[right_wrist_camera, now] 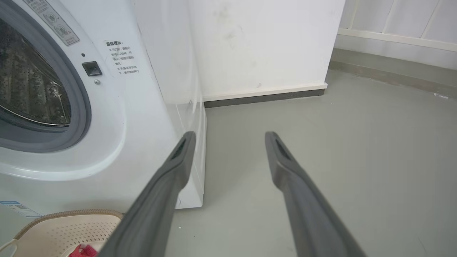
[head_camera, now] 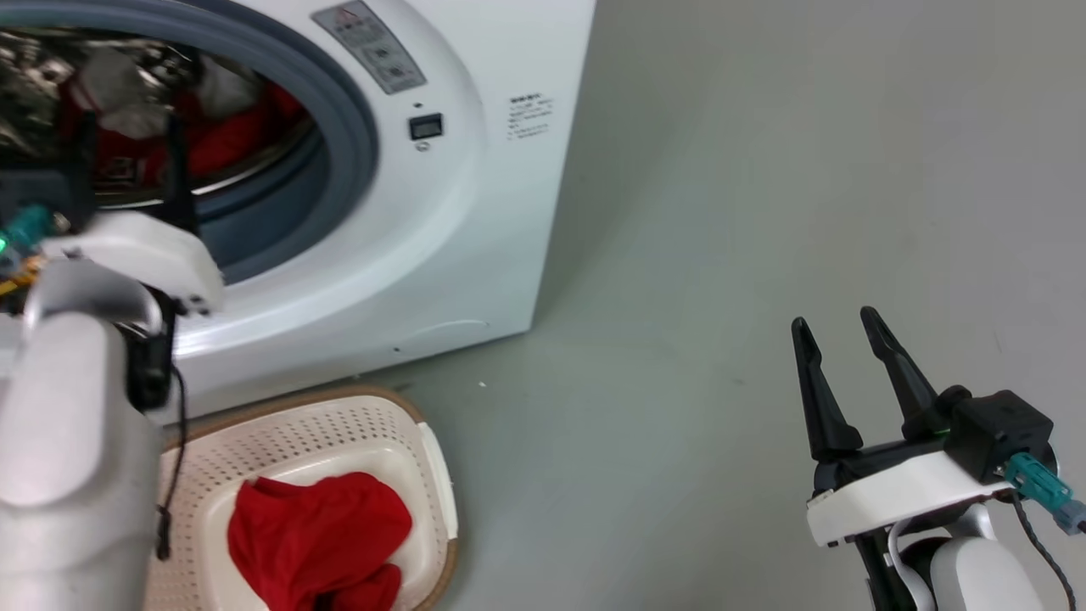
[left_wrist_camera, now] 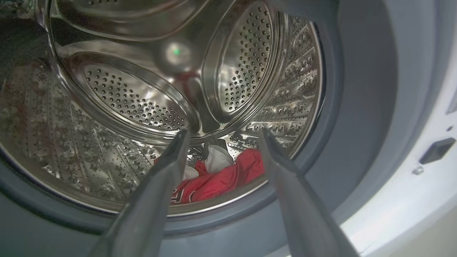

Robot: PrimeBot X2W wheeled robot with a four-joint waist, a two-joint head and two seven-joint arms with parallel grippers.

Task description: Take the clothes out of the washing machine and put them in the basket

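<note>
While our left gripper (head_camera: 131, 165) hovers at the mouth of the washer (head_camera: 475, 212), its two fingers stand wide apart and hold nothing. We see them pointing into the steel drum (left_wrist_camera: 125, 103), with the tips level with the drum's lower front edge. In the left wrist view the clothes (left_wrist_camera: 221, 178) show in the gap between the fingers, further in: a crumpled red heap with a white patch and some white trim, lying on the bottom of the drum just behind the grey seal (left_wrist_camera: 357, 107). As far as we can see, the fingers are short of the cloth and touch neither it nor the seal.

Our right gripper (head_camera: 838, 327) is well apart from the washer, off to its right, above the grey floor (head_camera: 764, 170). Its fingers are also spread wide, with nothing between them, and they point towards the white wall (right_wrist_camera: 264, 43) beside the washer.

We see the basket (head_camera: 339, 424) on the floor just in front of the washer, below our left arm. A red garment (head_camera: 318, 535) lies bunched inside it, on the bottom.
</note>
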